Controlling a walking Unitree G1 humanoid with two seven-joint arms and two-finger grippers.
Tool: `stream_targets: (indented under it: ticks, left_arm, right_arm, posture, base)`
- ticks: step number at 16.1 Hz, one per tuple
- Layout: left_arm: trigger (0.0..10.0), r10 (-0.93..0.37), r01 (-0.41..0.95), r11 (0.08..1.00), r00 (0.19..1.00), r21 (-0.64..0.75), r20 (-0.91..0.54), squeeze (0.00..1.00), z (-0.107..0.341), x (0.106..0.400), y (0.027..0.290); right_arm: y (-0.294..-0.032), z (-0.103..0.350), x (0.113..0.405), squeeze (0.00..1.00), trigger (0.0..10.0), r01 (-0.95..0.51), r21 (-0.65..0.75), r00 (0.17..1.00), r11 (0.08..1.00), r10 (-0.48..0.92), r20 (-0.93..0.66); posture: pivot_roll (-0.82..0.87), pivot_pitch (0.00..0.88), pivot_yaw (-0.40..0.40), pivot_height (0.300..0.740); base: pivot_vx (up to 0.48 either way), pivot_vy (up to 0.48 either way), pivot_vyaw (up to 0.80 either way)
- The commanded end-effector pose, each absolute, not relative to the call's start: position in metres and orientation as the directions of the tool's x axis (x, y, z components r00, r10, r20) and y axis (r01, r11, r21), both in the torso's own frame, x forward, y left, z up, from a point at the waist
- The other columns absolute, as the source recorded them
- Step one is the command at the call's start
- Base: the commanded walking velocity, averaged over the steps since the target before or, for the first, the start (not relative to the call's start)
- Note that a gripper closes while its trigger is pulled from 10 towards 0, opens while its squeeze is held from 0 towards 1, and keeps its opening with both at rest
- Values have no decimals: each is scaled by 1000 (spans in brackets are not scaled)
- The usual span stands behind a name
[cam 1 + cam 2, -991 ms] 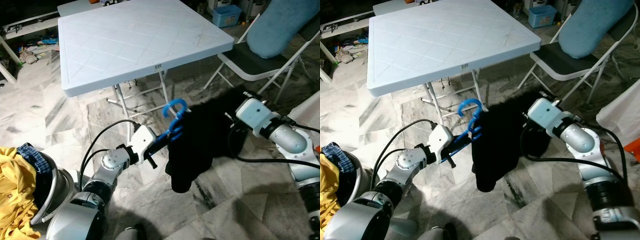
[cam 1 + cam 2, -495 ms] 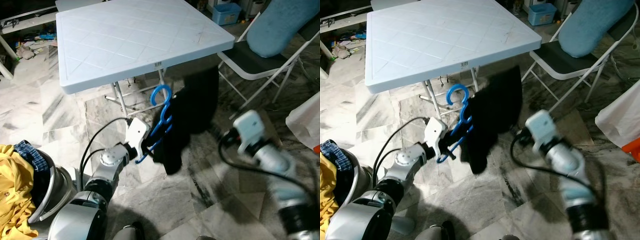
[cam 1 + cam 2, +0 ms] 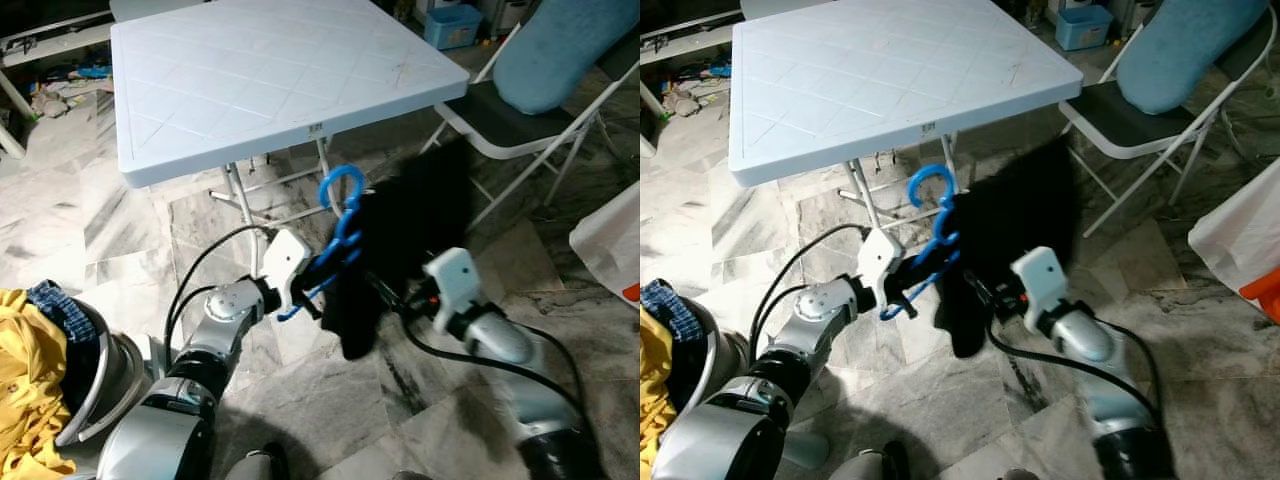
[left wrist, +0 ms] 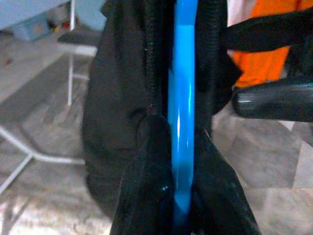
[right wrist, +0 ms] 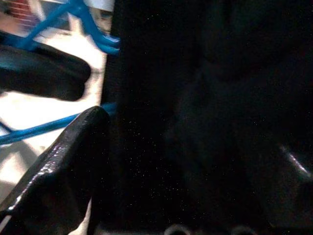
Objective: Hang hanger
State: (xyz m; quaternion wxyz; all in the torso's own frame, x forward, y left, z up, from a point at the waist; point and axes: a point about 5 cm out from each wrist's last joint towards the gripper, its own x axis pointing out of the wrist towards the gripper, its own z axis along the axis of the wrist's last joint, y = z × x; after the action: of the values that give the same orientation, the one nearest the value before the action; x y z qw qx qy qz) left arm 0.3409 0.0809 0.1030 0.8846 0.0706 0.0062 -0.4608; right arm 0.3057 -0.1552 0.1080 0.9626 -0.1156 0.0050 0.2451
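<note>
A blue plastic hanger (image 3: 343, 210) carries a black garment (image 3: 410, 225) and hangs in the air in front of the table. My left gripper (image 3: 318, 280) is shut on the hanger's upper bar, and the blue bar (image 4: 181, 122) runs between its fingers in the left wrist view. My right gripper (image 3: 985, 297) is at the garment's lower edge, just right of the left gripper. It is open, with one black finger (image 5: 58, 161) beside the dark cloth (image 5: 205, 122). The hanger's hook (image 3: 340, 183) points up, free of any rail.
A white folding table (image 3: 270, 70) stands just behind the hanger. A folding chair (image 3: 510, 125) with a blue cushion (image 3: 570, 50) is at the right. A basket (image 3: 105, 375) of yellow clothes sits at the lower left. A white bag (image 3: 610, 235) lies at the right edge on the marble floor.
My right arm has swung back in from the right, up to the garment. The hanger and garment have shifted slightly right in the left gripper.
</note>
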Motion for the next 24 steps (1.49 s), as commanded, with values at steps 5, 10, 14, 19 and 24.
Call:
stream_targets:
  ticks: [5,10,14,19,24]
  left_arm:
    - [0,-861,853,498,507,158,-26,0,117,338,75]
    - [0,-892,881,448,452,153,5,0,121,331,71]
    - [0,-894,883,445,448,150,13,0,123,329,70]
    - [0,-892,882,448,451,145,12,0,123,328,68]
    - [0,-888,880,455,460,138,1,0,120,327,70]
  right_arm:
    - [-178,94,316,0,10000,-273,-280,961,920,247,-125]
    - [-187,86,327,0,0,-168,-283,979,944,126,-159]
    - [-194,91,334,0,0,-85,-203,991,976,61,-119]
    - [-202,94,337,0,0,-33,-169,996,985,18,-92]
    - [-202,96,337,0,0,-32,-138,997,990,21,-77]
  posture:
    - [-216,143,76,740]
    - [-210,137,69,740]
    - [-208,132,63,740]
    - [-210,129,57,740]
    - [-214,129,58,740]
  base:
    - [0,0,0]
    - [0,0,0]
    - [0,0,0]
    - [0,0,0]
    - [0,0,0]
